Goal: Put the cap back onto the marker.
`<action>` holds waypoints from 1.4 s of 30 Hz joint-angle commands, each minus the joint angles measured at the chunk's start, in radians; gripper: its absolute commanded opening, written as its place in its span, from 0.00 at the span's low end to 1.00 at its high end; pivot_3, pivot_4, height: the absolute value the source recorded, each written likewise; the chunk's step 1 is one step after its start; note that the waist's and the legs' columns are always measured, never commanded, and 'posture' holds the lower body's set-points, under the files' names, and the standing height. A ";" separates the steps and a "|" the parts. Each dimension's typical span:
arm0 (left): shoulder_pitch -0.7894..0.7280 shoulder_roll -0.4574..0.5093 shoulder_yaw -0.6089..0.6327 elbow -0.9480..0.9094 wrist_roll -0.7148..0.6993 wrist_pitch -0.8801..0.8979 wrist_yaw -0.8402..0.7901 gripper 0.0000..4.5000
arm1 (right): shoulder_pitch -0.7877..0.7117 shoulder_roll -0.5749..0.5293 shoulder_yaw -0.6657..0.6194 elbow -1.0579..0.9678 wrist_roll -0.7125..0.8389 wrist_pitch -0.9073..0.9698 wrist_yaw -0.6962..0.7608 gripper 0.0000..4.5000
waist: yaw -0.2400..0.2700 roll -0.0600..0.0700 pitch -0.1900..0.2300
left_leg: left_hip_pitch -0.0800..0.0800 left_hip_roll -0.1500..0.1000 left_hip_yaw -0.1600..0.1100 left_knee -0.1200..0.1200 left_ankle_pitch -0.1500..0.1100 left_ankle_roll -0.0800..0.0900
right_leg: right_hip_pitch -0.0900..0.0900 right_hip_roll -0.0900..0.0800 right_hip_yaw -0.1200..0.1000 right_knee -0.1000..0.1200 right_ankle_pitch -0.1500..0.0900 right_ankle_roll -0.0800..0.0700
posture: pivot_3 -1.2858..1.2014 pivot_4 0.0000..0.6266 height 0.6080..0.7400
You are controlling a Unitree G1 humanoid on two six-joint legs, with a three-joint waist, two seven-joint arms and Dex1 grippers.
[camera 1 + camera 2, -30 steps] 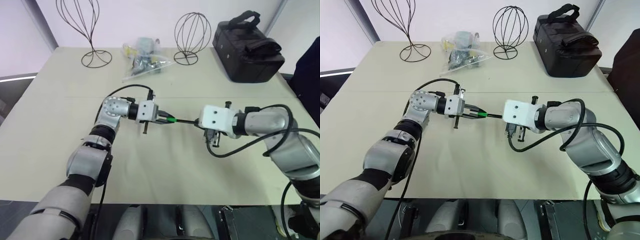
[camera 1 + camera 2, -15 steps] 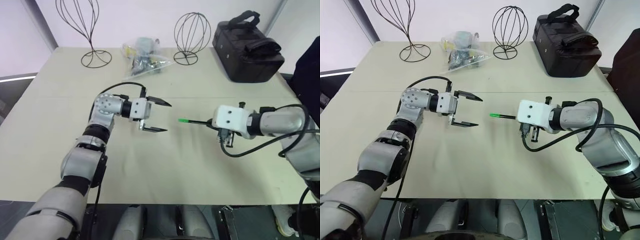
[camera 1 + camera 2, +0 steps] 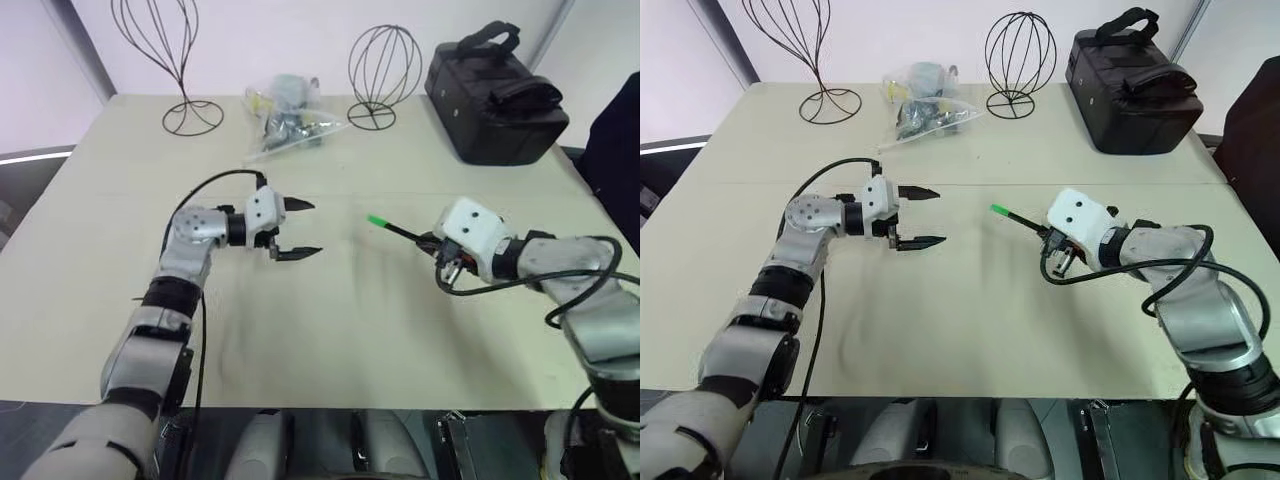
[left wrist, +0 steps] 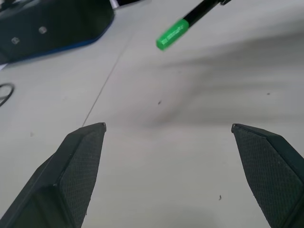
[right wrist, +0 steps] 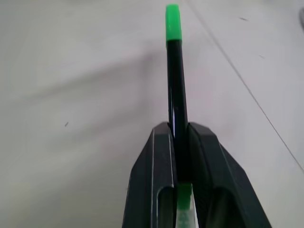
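My right gripper (image 3: 432,243) is shut on the black marker (image 5: 176,95), which sticks out toward the left, above the table. The bright green cap (image 3: 377,221) sits on the marker's free end (image 4: 172,34). A second bit of green shows at the marker's other end, down between the right fingers (image 5: 156,161). Left of the cap, across a clear gap, my left gripper (image 3: 300,230) stands open. Nothing lies between its two black fingers (image 4: 80,161), which point toward the cap.
Two wire stands (image 3: 184,60) (image 3: 384,70) and a clear plastic bag of small items (image 3: 285,118) stand at the back of the beige table (image 3: 330,330). A black bag (image 3: 495,95) sits at the back right.
My left gripper has opened, let go of the capped end and drawn back to the left. My right gripper has carried the marker to the right and rolled, and the capped end now tilts up.
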 commanded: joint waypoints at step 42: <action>0.091 0.188 -0.093 -0.380 -0.202 0.260 -0.315 1.00 | 0.381 0.011 -0.406 -0.455 0.210 0.321 -0.106 0.99 | -0.001 0.001 0.000 | 0.001 0.000 0.000 -0.001 0.000 0.000 | 0.002 0.001 -0.001 -0.001 0.000 0.000 | 0.52 0.24 1.00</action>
